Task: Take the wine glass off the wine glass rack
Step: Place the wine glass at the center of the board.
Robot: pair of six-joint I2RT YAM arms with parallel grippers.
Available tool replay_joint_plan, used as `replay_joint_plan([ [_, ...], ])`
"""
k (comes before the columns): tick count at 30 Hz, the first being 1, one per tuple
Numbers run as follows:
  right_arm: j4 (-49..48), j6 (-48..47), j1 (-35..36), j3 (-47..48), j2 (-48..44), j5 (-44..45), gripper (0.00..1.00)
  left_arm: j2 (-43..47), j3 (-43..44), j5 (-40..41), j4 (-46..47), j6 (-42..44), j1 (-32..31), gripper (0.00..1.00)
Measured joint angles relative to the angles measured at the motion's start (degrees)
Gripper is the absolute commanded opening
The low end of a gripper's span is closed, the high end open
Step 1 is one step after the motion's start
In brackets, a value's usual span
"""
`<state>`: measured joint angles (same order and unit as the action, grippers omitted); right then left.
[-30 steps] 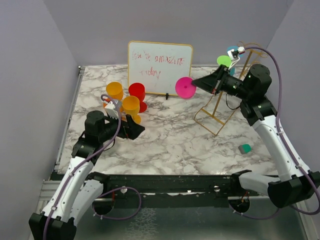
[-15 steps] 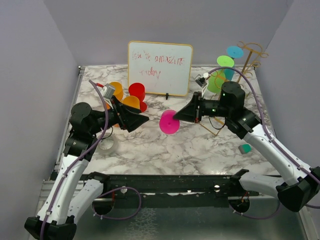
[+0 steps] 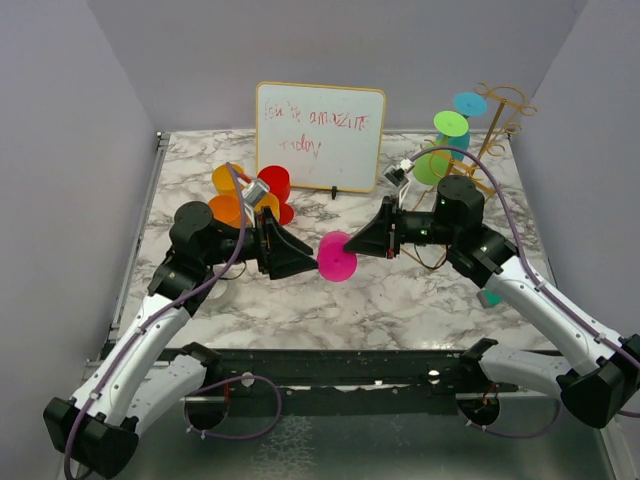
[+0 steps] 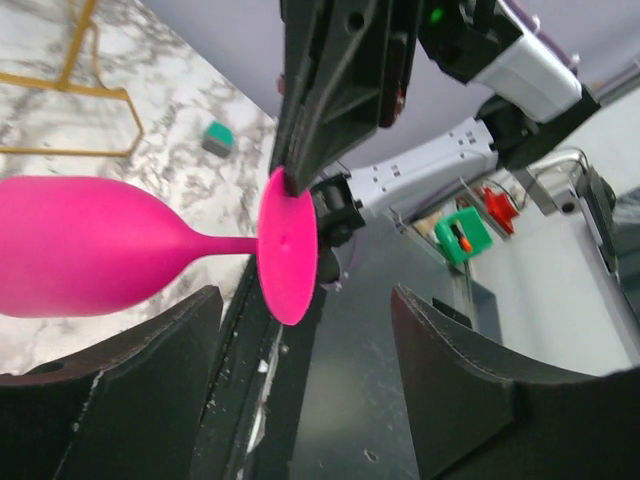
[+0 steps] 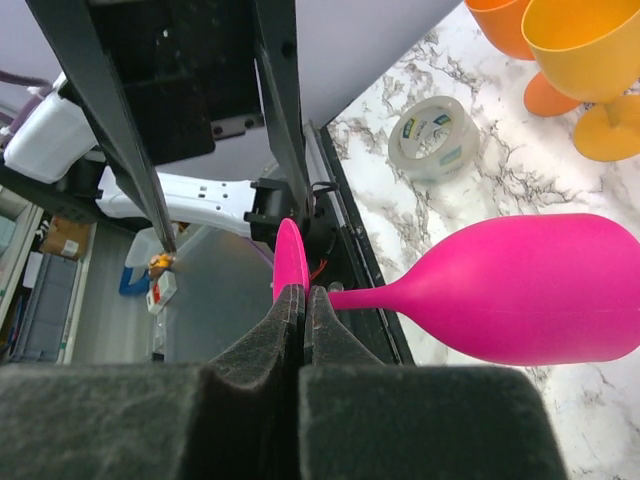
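A pink wine glass [image 3: 337, 257] hangs on its side above the middle of the table, away from the gold wine glass rack [image 3: 497, 128] at the back right. My right gripper [image 5: 303, 295] is shut on the rim of the glass's flat foot [image 5: 289, 258], and the bowl [image 5: 540, 290] points sideways. My left gripper [image 4: 305, 300] faces it from the left, open, with the lower edge of the foot [image 4: 290, 250] between its fingers [image 4: 470, 370] and not touching them. The bowl [image 4: 80, 260] lies outside the left finger.
Green [image 3: 452, 123] and blue [image 3: 470, 103] glasses hang on the rack. Orange [image 3: 225, 180] and red [image 3: 273, 183] glasses stand at the back left beside a white dry-erase board [image 3: 320, 135]. A tape roll [image 5: 432, 138] lies near the left arm. A teal block [image 4: 217, 138] lies at the right.
My right arm has carried the pink glass from beside the rack down to the table's middle. My left arm has swung right to meet it, and its jaws have narrowed around the foot.
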<state>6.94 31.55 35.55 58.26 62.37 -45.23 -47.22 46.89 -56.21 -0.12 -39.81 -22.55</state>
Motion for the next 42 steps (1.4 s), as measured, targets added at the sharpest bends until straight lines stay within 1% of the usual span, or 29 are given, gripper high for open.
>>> replay_joint_plan([
  [4,-0.79,0.07,0.04,0.0,-0.15,0.04,0.01,-2.01,0.0,1.75,-0.61,1.36,-6.19,0.56],
  [8,-0.94,0.09,0.09,-0.15,-0.35,0.02,0.0,-4.63,0.02,4.79,-3.1,3.52,-11.23,0.38],
  [13,-0.96,0.09,0.13,-0.66,-1.31,0.02,0.01,-5.4,0.22,7.91,-5.2,5.4,-12.92,0.1],
  [15,-1.2,0.09,0.13,-0.94,-1.53,0.0,0.0,-5.38,0.35,8.52,-5.38,5.79,-13.22,0.02],
  [16,-1.27,0.07,0.13,-1.14,-1.64,-0.02,0.01,-5.4,0.37,8.96,-5.49,5.81,-13.38,0.0],
  [18,-1.4,-0.11,0.13,-1.62,-1.97,-0.09,0.0,-5.38,0.39,9.44,-6.03,5.81,-13.57,0.0],
  [20,-1.7,-0.15,0.13,-2.14,-2.43,-0.09,0.04,-5.4,0.39,9.7,-6.25,5.81,-13.68,0.0],
  [23,-2.01,-0.13,0.13,-3.1,-3.23,-0.11,0.23,-5.4,0.39,10.01,-6.54,5.84,-13.99,0.0],
  [25,-2.14,0.02,0.13,-3.8,-3.8,-0.33,0.32,-5.4,0.39,10.38,-6.69,6.29,-14.32,0.0],
  [27,-2.03,-0.11,0.15,-4.79,-4.26,-0.94,0.38,-5.4,0.44,10.71,-6.62,6.62,-14.36,0.0],
  [29,-1.66,-0.13,0.2,-5.6,-4.44,-1.42,0.41,-5.38,0.44,10.88,-6.62,6.86,-14.36,0.0],
  [32,-1.01,-0.26,0.44,-6.6,-4.52,-2.16,0.41,-5.33,0.46,10.93,-6.62,7.17,-14.6,0.0],
  [35,-0.79,-0.37,0.79,-7.06,-4.57,-2.67,0.39,-5.33,0.61,10.91,-6.64,7.56,-14.84,0.0],
  [37,-0.83,-0.42,1.16,-7.1,-4.57,-2.89,0.34,-5.33,0.72,10.93,-6.62,7.74,-15.15,0.0],
  [40,-0.87,-0.57,2.03,-7.13,-4.46,-3.15,0.21,-5.35,1.07,10.93,-6.64,7.93,-15.8,0.0],
  [42,-0.9,-0.59,2.6,-7.15,-4.28,-3.28,0.15,-5.33,1.27,10.97,-6.58,8.02,-16.13,0.0],
])
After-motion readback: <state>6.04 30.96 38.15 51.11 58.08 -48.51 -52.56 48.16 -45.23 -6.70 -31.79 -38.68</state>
